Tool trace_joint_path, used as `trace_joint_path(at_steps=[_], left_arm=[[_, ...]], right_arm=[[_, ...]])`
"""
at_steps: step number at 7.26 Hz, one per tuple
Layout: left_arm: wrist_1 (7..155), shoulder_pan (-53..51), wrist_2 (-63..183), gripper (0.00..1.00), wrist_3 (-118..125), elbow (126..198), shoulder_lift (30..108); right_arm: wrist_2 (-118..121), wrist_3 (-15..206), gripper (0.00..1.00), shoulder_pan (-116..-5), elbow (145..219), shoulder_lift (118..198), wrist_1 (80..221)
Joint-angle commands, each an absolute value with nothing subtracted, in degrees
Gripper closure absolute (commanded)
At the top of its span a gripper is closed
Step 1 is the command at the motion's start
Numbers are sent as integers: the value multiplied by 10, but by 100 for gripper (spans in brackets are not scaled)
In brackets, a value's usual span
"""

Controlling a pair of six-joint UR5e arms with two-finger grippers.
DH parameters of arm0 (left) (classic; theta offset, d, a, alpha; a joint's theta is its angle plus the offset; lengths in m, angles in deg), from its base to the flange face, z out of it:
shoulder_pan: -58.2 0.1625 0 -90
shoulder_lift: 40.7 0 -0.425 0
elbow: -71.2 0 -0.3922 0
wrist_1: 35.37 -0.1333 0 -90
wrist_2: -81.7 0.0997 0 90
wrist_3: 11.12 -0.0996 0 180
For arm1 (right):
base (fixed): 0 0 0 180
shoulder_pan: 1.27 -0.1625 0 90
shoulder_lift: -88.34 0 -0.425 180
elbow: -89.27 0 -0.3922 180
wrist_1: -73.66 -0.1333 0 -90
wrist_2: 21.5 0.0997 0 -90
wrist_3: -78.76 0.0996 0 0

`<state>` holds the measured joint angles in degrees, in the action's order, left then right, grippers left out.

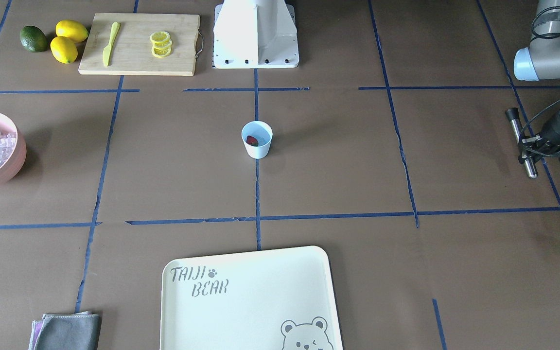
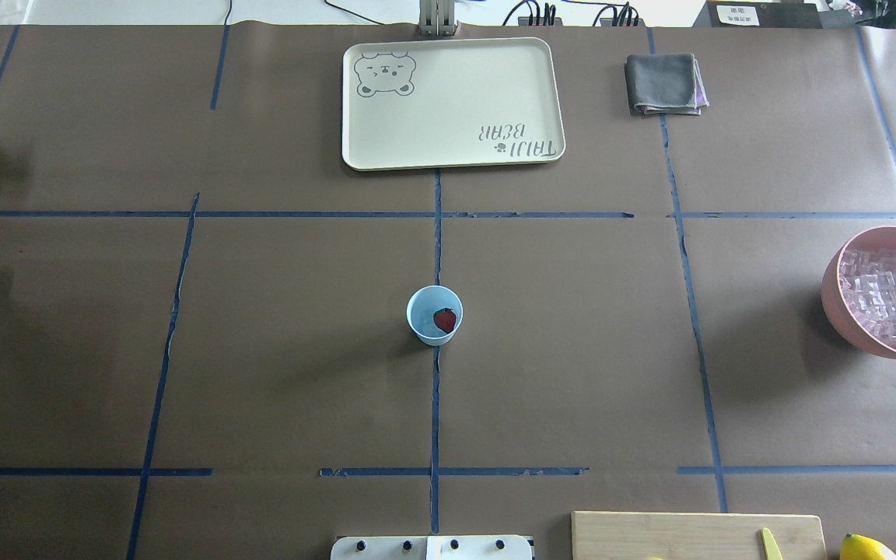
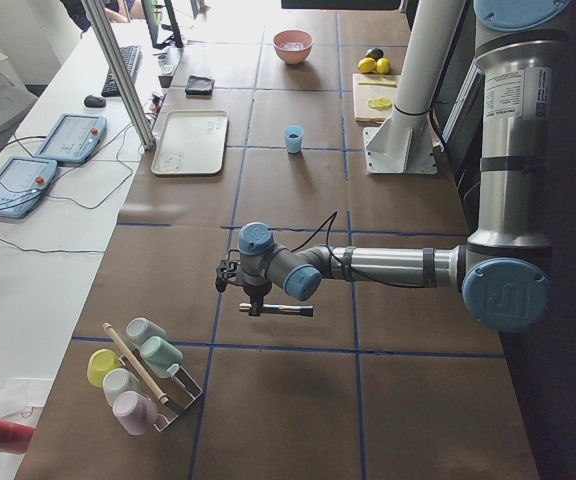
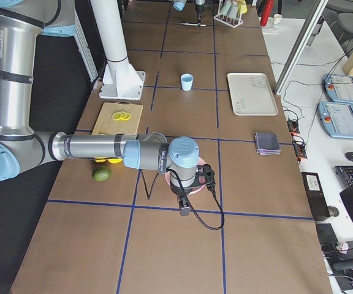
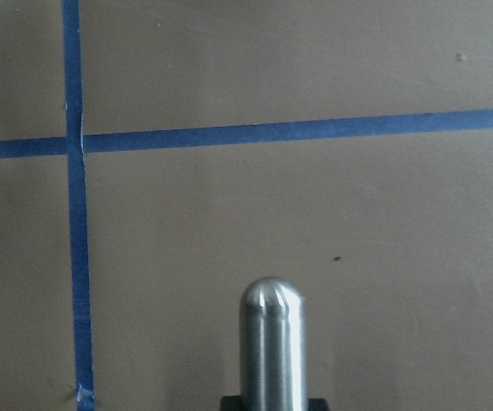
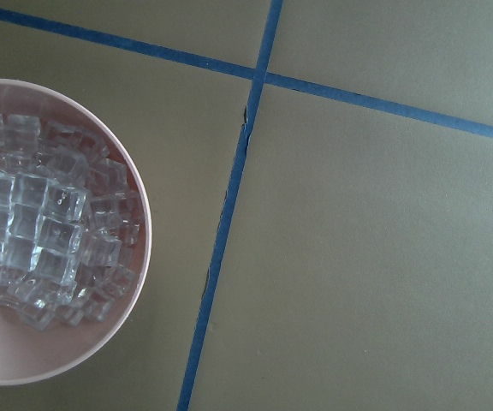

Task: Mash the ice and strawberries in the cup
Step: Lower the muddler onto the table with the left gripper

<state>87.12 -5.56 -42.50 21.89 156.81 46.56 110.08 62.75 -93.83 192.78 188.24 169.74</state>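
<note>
Left end effector (image 1: 526, 148) grips metal rod (image 1: 516, 124) horizontally.

I see matt brown paper over the table (image 2: 277, 350), a smooth, satin-bright metal rod (image 5: 271, 342), glassy clear ice (image 6: 37, 231) in a smooth pink plastic-looking bowl (image 6: 24, 355), a wooden board (image 1: 134, 63) and a soft grey cloth (image 2: 662, 82).

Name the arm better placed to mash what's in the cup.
Left. The left hand grips the metal pestle; the right hand hangs near the pink bowl of ice, with no tool showing in its wrist view.
</note>
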Motion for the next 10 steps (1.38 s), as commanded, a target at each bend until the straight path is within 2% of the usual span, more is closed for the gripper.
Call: trace_joint_path(at_steps=[1, 2, 3, 6, 7, 9, 10], left_arm=[[887, -54, -425, 98, 218, 1545, 465], [887, -53, -424, 90, 222, 1545, 467], [887, -53, -423, 1, 222, 1545, 471], [886, -55, -427, 0, 215, 1553, 468], [874, -59, -433, 0, 214, 1580, 467], [841, -152, -548, 0, 130, 1585, 468], [777, -215, -555, 0, 36, 1592, 468]], right_arm=[[1100, 626, 0, -938, 1928, 1884, 1698], [1101, 626, 0, -938, 1928, 1884, 1697], [1101, 625, 0, -938, 1928, 1885, 1698], [1100, 625, 0, -939, 1929, 1885, 1698], [1100, 626, 0, -939, 1929, 1885, 1697], [1101, 626, 0, -938, 1929, 1885, 1698], [1100, 627, 0, -938, 1929, 1885, 1697]])
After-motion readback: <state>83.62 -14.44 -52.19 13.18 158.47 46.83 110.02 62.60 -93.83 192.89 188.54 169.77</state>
